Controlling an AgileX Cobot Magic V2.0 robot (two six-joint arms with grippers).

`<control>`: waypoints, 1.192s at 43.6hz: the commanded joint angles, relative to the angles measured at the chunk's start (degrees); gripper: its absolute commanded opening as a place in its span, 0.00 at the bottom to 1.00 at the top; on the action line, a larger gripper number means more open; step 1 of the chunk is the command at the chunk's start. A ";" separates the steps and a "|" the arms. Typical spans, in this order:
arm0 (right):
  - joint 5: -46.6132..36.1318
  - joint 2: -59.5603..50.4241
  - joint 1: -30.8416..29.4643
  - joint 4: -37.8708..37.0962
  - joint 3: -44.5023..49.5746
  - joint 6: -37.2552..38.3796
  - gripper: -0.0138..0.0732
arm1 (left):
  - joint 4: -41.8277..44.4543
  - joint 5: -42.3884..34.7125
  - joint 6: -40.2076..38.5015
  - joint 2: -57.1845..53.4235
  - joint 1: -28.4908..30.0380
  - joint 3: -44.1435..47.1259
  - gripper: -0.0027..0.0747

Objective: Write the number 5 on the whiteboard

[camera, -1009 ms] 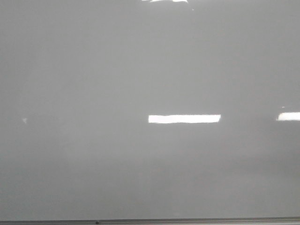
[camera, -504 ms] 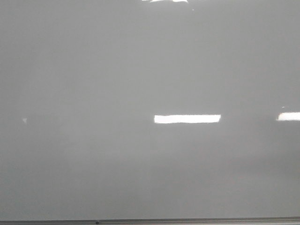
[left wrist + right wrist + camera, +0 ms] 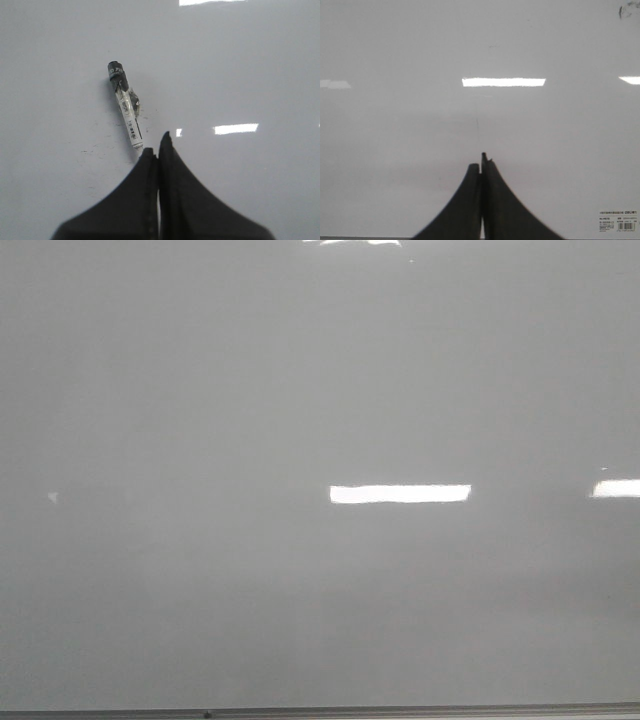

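Note:
The whiteboard (image 3: 200, 390) fills the front view as a bare, glossy grey surface; the number 5 is out of view. In the left wrist view a marker (image 3: 127, 112) with a black cap and white labelled barrel lies flat on the whiteboard (image 3: 250, 75). My left gripper (image 3: 156, 145) is shut with its jaws pressed together, and its tips overlap the marker's near end. In the right wrist view my right gripper (image 3: 481, 162) is shut with nothing in it, over the plain whiteboard (image 3: 395, 50). Neither gripper shows in the front view.
A thin grey edge strip (image 3: 400, 710) runs along the board's near side. Bright rectangular light reflections (image 3: 400, 494) lie on the surface. Faint black specks (image 3: 92, 151) dot the board by the marker. A printed label (image 3: 623, 221) and a dark smudge (image 3: 625, 11) show near the right gripper.
In the front view the left end of the middle light reflection has drawn slightly to the right. Nothing else differs.

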 commanded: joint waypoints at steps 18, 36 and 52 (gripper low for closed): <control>-14.05 -0.97 -0.42 1.09 -7.19 0.41 0.08 | -0.08 -10.64 -0.53 -0.42 -0.41 -6.89 0.01; 2.78 16.80 -0.42 1.19 -27.77 0.41 0.08 | 1.85 7.12 -0.31 17.68 -0.41 -24.40 0.01; 3.66 18.31 -0.42 1.19 -28.15 0.41 0.16 | 1.45 7.21 -0.31 18.31 -0.41 -24.07 0.25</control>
